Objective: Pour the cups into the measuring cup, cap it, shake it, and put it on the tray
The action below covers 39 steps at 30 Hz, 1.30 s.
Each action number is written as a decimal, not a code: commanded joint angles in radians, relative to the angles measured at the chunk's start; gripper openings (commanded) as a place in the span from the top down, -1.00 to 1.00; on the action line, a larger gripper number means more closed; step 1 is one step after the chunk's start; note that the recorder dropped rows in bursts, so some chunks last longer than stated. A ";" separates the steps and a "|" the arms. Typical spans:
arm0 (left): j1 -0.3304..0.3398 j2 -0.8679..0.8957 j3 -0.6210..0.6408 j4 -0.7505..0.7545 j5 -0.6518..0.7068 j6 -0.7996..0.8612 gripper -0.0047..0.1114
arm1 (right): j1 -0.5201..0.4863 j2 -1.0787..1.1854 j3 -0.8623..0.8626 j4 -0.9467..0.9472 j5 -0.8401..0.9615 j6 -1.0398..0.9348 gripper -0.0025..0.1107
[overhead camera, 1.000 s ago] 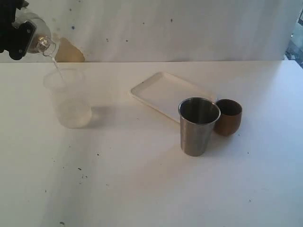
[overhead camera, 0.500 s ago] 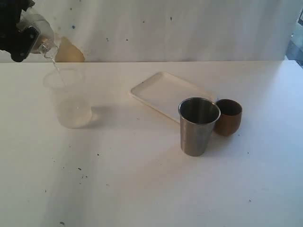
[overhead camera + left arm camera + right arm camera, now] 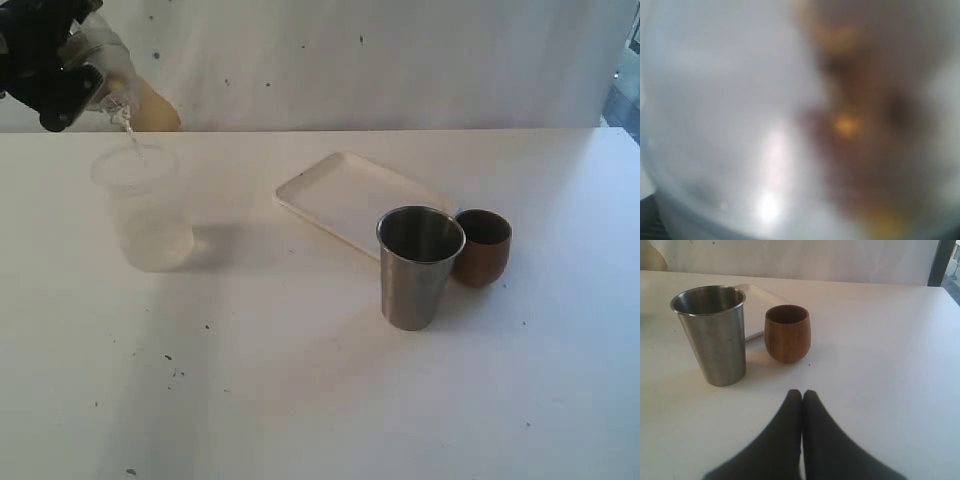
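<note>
Fingers of right gripper [image 3: 802, 392] pressed together on nothing, parked well away from steel tumbler [image 3: 420, 268]. Wooden cup [image 3: 482, 248] sits just beside tumbler, tray [image 3: 340, 190] just behind; both cups upright, prob. awaiting pouring. Well left of tumbler, frosted cup [image 3: 145, 210] catches thin stream from clear container [image 3: 100, 55], gripped and tipped by left gripper [image 3: 60, 70].
</note>
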 commanded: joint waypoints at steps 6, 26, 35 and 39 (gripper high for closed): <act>-0.004 -0.008 -0.013 0.000 -0.036 0.029 0.92 | -0.002 -0.005 0.004 -0.001 -0.009 0.001 0.96; -0.023 -0.008 -0.013 0.020 -0.034 0.102 0.92 | -0.002 -0.005 0.004 -0.001 -0.009 0.001 0.96; -0.024 -0.008 -0.013 0.030 -0.024 0.152 0.92 | -0.002 -0.005 0.004 -0.001 -0.009 0.001 0.96; -0.024 -0.008 -0.013 0.030 -0.024 0.167 0.92 | -0.002 -0.005 0.004 -0.001 -0.009 0.001 0.96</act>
